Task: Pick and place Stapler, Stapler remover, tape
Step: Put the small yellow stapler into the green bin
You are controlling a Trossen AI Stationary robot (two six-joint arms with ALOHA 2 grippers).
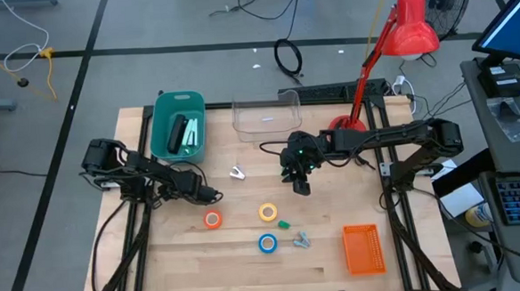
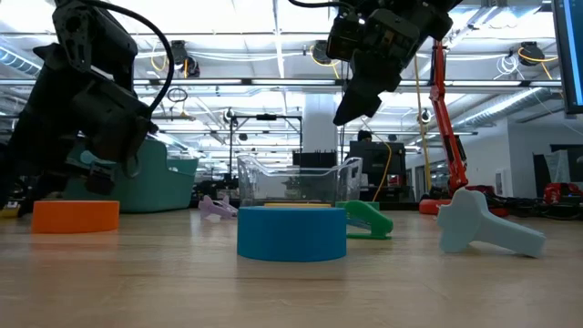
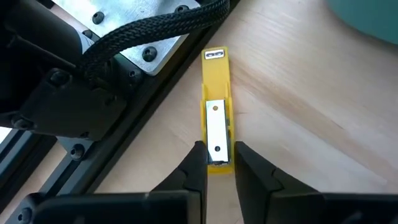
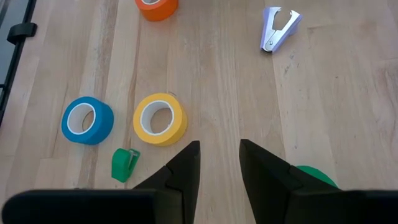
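A yellow stapler (image 3: 217, 118) lies between the fingers of my left gripper (image 3: 219, 163), low at the table's left; in the high view the left gripper (image 1: 207, 195) hides it. My right gripper (image 1: 299, 184) hangs open and empty above the table's middle, also seen in the low view (image 2: 357, 100). The lilac staple remover (image 1: 236, 172) lies to its left. The orange roll (image 1: 212, 219), yellow roll (image 1: 268, 213) and blue roll (image 1: 267, 243) lie flat nearer the front. A green round thing (image 4: 316, 177) shows partly behind a right finger. My left gripper pinches the stapler's near end (image 3: 217, 163) between its two fingers, one on each long side. The fingers lie along the stapler, which reaches away from them. Whether it is clear of the wood, I cannot tell.
A teal bin (image 1: 163, 133) with dark and pale items and a clear container (image 1: 266, 120) stand at the back. An orange basket (image 1: 363, 249) lies at front right. A small green piece (image 1: 284, 223) and a grey piece (image 1: 301, 240) lie by the rolls. A red lamp (image 1: 397, 40) stands back right.
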